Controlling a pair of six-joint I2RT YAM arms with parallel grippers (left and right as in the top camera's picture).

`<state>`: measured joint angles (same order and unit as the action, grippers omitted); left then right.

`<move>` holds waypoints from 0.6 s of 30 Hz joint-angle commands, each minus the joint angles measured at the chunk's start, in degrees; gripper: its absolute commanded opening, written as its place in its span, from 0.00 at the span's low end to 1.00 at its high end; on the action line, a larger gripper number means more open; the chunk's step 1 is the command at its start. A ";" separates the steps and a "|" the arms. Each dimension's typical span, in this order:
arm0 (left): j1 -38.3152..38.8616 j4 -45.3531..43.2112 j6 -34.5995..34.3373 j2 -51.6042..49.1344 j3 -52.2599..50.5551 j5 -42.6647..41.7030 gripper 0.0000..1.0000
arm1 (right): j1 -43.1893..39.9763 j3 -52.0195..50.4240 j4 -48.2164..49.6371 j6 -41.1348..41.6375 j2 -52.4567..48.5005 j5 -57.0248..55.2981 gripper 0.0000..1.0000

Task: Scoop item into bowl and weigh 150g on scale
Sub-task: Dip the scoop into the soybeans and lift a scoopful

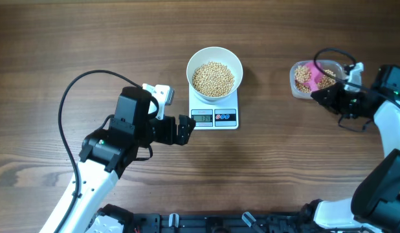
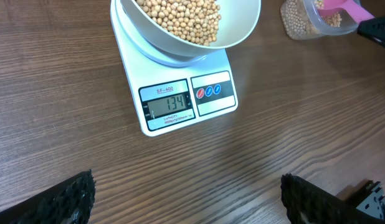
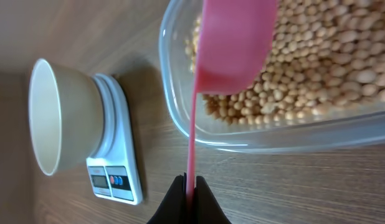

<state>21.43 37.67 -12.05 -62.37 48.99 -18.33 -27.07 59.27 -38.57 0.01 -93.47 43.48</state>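
Your right jaws pinch the pink scoop (image 3: 233, 43) by its handle at the tub (image 3: 174, 112) of beans (image 3: 323, 68), while your left jaws stand spread before the scale (image 2: 214, 107) bearing the bowl (image 2: 239, 25).

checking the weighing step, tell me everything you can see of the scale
The scale is a small, flat, white, plastic-looking rectangle lying on the wooden table. Its front edge carries a grey display reading 134, labelled SF-400, beside a panel with one red and two blue buttons. The white bowl of beans sits on its platform. The open left fingers stand clear of it.
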 commanded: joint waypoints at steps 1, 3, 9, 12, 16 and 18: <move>0.22 -0.15 0.94 0.00 -0.22 -0.24 1.00 | -3.41 -0.68 0.09 0.00 -1.68 9.03 0.04; 0.22 -0.17 0.94 0.00 -0.22 -0.24 1.00 | -4.42 -0.68 -0.04 0.00 -1.97 9.40 0.04; 0.22 -0.15 0.94 0.00 -0.22 -0.24 1.00 | -9.66 -0.68 -0.04 0.00 -2.01 18.10 0.04; 0.22 -0.17 0.94 0.00 -0.22 -0.24 1.00 | -12.39 -0.68 -0.15 0.07 -2.01 23.74 0.04; 0.22 -0.15 0.94 0.00 -0.22 -0.24 1.00 | -15.32 -0.68 -2.49 -0.02 -2.01 27.82 0.04; 0.22 -0.17 0.94 0.00 -0.22 -0.24 1.00 | -15.93 -0.68 -3.58 -0.11 -2.01 28.79 0.04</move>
<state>21.43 37.65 -12.05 -62.37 48.99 -18.33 -42.15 59.27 -41.19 0.19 -94.94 66.48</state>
